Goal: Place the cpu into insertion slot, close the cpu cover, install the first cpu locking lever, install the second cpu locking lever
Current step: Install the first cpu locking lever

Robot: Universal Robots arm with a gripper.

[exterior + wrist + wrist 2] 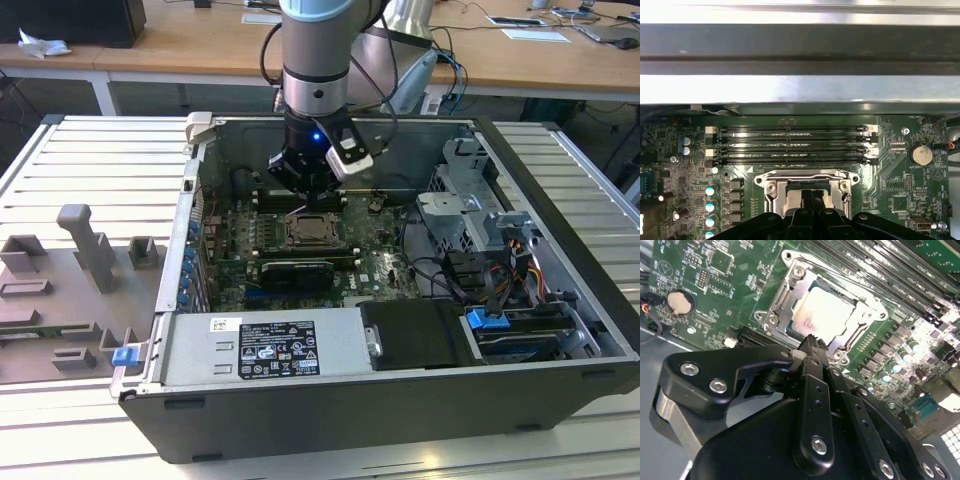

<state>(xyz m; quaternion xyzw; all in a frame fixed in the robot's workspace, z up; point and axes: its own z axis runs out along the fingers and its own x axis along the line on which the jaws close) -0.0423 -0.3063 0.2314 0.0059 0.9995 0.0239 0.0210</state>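
Note:
In the exterior view my gripper (306,200) hangs inside the open computer case, just above the insertion slot (312,230) on the green mainboard. The second wrist view shows the pale silvery cpu (827,315) lying flat in the slot. The silvery cpu cover (781,302) lies down around the cpu's edges. My gripper (811,340) is shut, its black fingertips pressed together with nothing between them, right at the far rim of the cover. In the first wrist view the gripper (810,197) stands over the cover (807,176). I cannot make out the locking levers' position.
Long black memory slots (790,145) run just beyond the socket. A black expansion card (295,272) lies on its near side, with the power supply (265,350) in front. A drive cage and cables (470,215) fill the exterior view's right. A coin battery (680,301) sits nearby.

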